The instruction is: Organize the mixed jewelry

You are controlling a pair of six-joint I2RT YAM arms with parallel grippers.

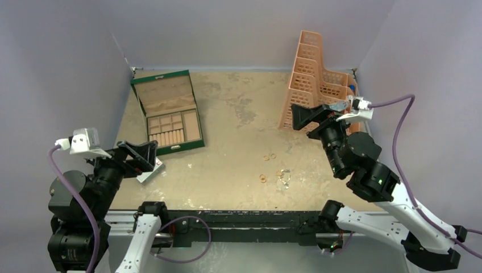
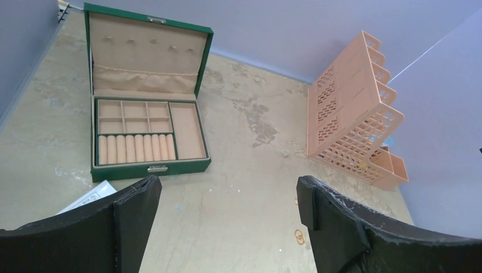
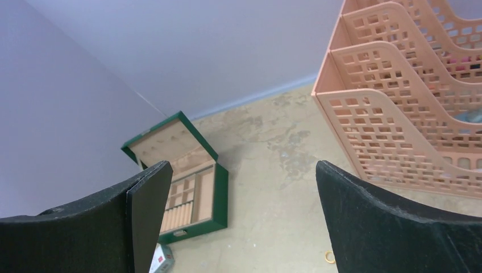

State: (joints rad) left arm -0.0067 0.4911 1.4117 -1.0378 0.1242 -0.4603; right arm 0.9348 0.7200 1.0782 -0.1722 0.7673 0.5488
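Both arms hover above the counter (image 1: 239, 131) with nothing picked up, so by my reading the work stands at its opening step: reaching for a first piece. The left tool (image 1: 149, 156) is spread wide and empty, and so is the right tool (image 1: 294, 118). The mixed jewelry lies loose on the counter, below the right tool and back toward its base: several gold-orange rings (image 1: 263, 178) with a silvery chain piece (image 1: 285, 176) just beside them. From the left tool they sit low and off to its right, while the open green box (image 1: 182, 149) lies ahead of it. The next move calls for lowering one tool over a single ring and narrowing the jaws, since each piece is tiny and flat.
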